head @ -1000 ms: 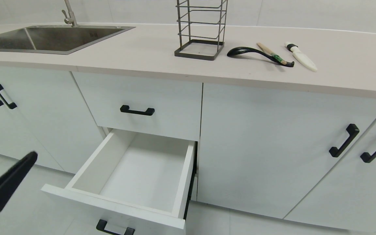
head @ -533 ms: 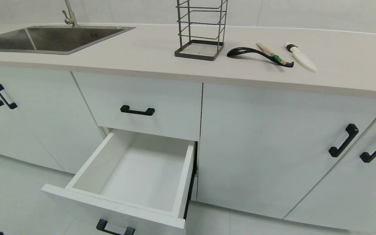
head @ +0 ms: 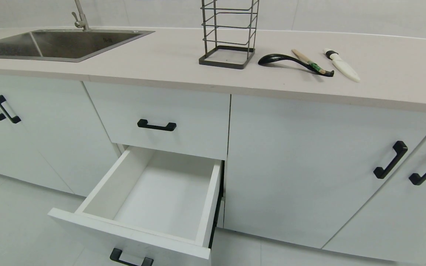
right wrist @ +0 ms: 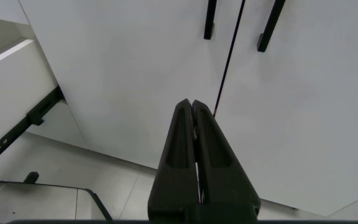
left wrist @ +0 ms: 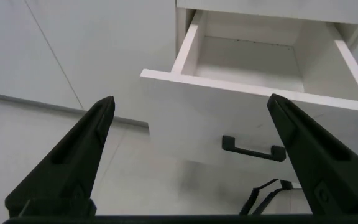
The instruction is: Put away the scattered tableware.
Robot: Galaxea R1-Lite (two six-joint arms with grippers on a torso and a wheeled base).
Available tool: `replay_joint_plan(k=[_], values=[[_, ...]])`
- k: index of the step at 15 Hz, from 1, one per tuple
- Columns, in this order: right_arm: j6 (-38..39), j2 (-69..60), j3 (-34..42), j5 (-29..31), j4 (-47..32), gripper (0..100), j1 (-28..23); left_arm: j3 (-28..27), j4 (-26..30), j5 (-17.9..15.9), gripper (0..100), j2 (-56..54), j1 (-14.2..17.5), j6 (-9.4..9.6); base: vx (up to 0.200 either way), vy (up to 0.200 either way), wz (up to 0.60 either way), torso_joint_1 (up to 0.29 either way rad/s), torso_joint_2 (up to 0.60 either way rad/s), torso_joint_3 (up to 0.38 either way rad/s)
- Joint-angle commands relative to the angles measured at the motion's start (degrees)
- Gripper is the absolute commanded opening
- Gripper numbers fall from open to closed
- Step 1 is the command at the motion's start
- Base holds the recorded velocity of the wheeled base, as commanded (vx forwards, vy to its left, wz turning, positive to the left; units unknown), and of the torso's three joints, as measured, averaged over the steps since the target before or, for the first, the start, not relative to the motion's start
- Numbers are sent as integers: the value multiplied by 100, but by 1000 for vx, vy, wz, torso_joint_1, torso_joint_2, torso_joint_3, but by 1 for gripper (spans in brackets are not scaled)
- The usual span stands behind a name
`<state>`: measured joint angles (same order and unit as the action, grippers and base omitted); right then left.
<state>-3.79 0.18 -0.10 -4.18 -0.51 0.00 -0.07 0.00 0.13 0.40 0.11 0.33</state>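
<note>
Black curved ladle lies on the pale countertop, just right of the dark wire rack, bowl towards the rack, handle running right and nearer me. A green-banded wooden stick crosses its handle end. A white blade-shaped utensil lies just beside, angled likewise. I judge all three light, stiff and slick: take each mid-shaft. My left gripper has its jaws wide apart facing the open white drawer; my right gripper has its jaws together, empty, by the white cabinet doors.

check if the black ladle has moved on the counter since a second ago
No. The black ladle lies just as close to the right of the wire rack; the slight shift of the whole view is the camera's.
</note>
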Motion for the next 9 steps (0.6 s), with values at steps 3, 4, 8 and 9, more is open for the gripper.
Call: replay_joint_plan(k=[3,4,8,9], values=[[1,8,1,-4,-2,0,0,7,9,-5,100,-40,-2,-7,0,0,400,0,-3,5],[1,-1,1,-4,-2,0,0,7,0,-5,100,-40,7,-7,0,0,0,0,0,0],[-16,8,1,-4,-2,0,0,7,9,4,100,-40,-2,-7,0,0,0,0,0,0],[-16,8,1,-4,-2,0,0,7,9,4,100,-40,-2,-7,0,0,0,66,-80,-27]])
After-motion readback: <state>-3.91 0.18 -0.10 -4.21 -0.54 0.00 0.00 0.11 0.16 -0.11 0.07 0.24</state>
